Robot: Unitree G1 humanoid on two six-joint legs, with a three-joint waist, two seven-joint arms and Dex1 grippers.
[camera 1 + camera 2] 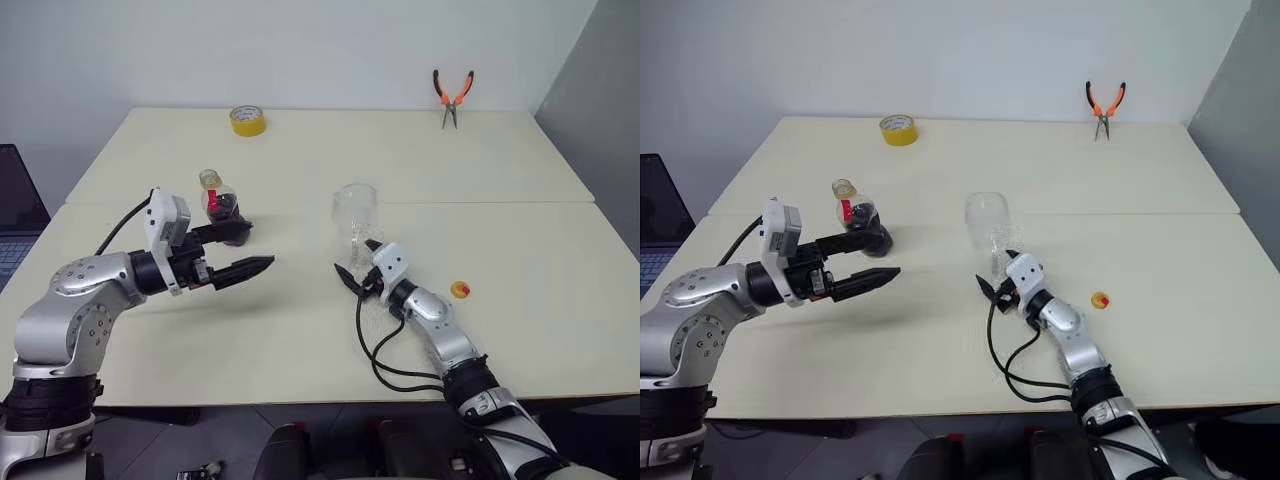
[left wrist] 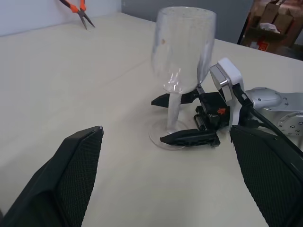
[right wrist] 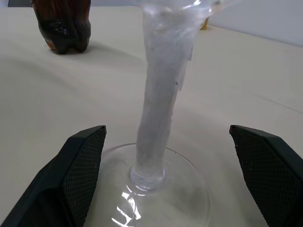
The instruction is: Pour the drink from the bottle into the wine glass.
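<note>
The wine glass [image 1: 355, 212] stands upright and looks empty, mid-table. My right gripper [image 1: 357, 262] is open and low at the table, one black finger on each side of the thin stem [image 3: 158, 94], just above the round foot [image 3: 189, 198], neither finger touching. The bottle [image 1: 218, 203] stands left of the glass, with the dark drink [image 1: 226, 212] in its lower part and a yellowish ring at the neck. My left gripper [image 1: 252, 252] is open and empty, on the near side of the bottle, pointing toward the glass.
A small yellow-orange cap [image 1: 460, 290] lies on the table right of my right arm. A yellow tape roll [image 1: 247, 120] and orange pliers [image 1: 452, 96] sit at the far edge. Black cables [image 1: 385, 355] loop beside my right arm. A laptop [image 1: 15, 210] is at far left.
</note>
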